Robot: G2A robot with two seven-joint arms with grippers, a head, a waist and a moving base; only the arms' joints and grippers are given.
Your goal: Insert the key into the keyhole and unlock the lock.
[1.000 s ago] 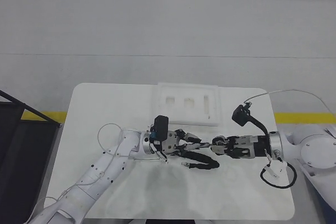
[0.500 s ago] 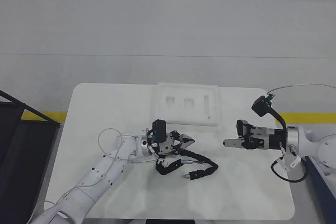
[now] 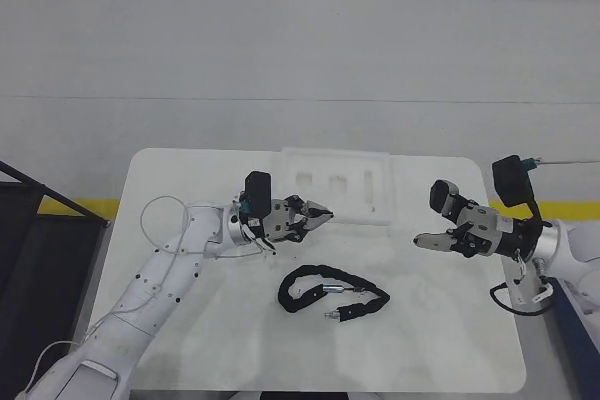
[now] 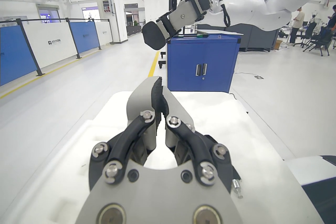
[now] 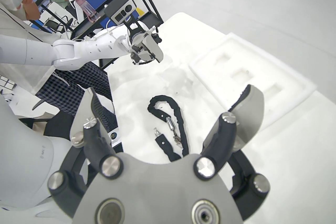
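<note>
A black fabric-covered chain lock (image 3: 332,291) lies curled on the white table (image 3: 180,200), with a silver metal end (image 3: 331,289) in its loop and a small metal piece (image 3: 330,315) at its near end. I cannot tell which is the key. My left gripper (image 3: 318,213) hangs shut and empty by the foam tray, away from the chain. My right gripper (image 3: 432,217) is open and empty, to the right of the chain. In the right wrist view the chain lock (image 5: 168,114) lies beyond the open right gripper (image 5: 170,101). The left gripper (image 4: 157,87) shows its pads together.
A white foam tray (image 3: 337,185) with three recesses sits at the table's back edge, also seen as the foam tray (image 5: 252,72) in the right wrist view. A black rack stands off the table's left side.
Both grippers have left the chain lock, which now lies loose on the table. The left one rose back toward the foam tray; the right one drew off to the right and opened.
</note>
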